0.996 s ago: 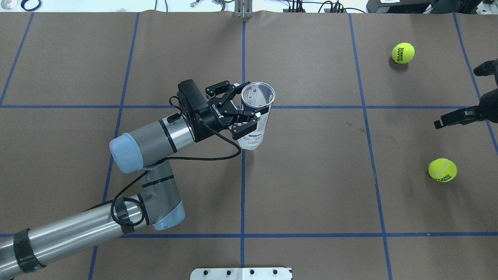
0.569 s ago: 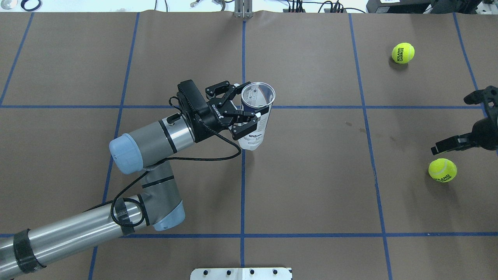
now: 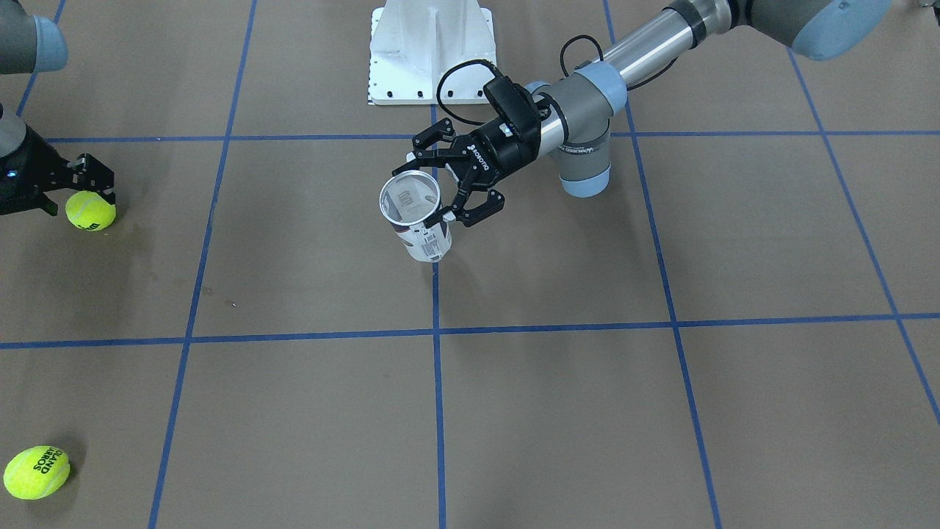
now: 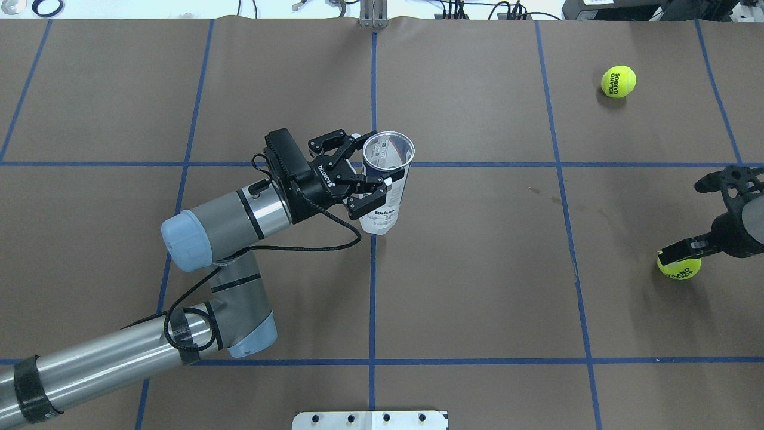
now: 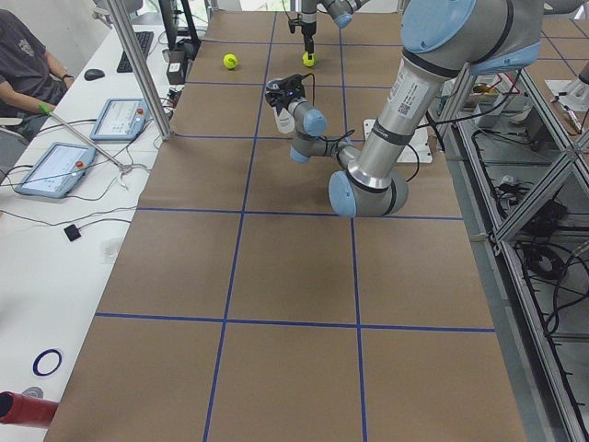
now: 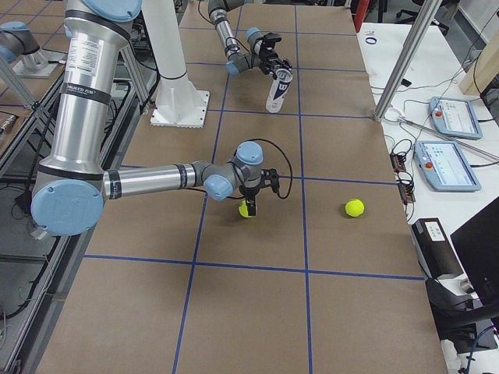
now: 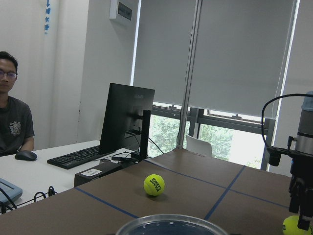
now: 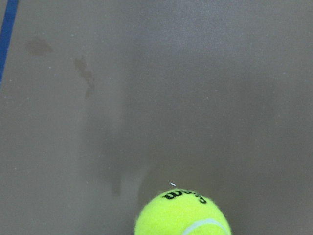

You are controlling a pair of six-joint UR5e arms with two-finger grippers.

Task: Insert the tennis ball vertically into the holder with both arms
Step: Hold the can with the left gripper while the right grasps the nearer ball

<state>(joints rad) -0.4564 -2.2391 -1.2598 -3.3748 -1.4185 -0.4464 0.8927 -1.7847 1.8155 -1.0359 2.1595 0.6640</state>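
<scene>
My left gripper (image 4: 376, 168) is shut on the holder (image 4: 382, 206), a clear tube with a white and navy label, and holds it upright, open rim up, over the table's centre line. It also shows in the front view (image 3: 417, 231) with the left gripper (image 3: 433, 192). My right gripper (image 4: 686, 249) is open and points down, just above and touching-close to a yellow tennis ball (image 4: 679, 269) at the right edge. The right wrist view shows that ball (image 8: 182, 213) at the bottom centre, with no fingers in frame.
A second tennis ball (image 4: 618, 81) lies at the far right; it also shows in the front view (image 3: 37, 472). The white pedestal base (image 3: 431, 51) stands at the robot's side of the table. Blue tape lines cross the brown table cover.
My right gripper has swung in from the right edge and come down onto the near ball. My left arm has shifted the holder slightly to the left.
</scene>
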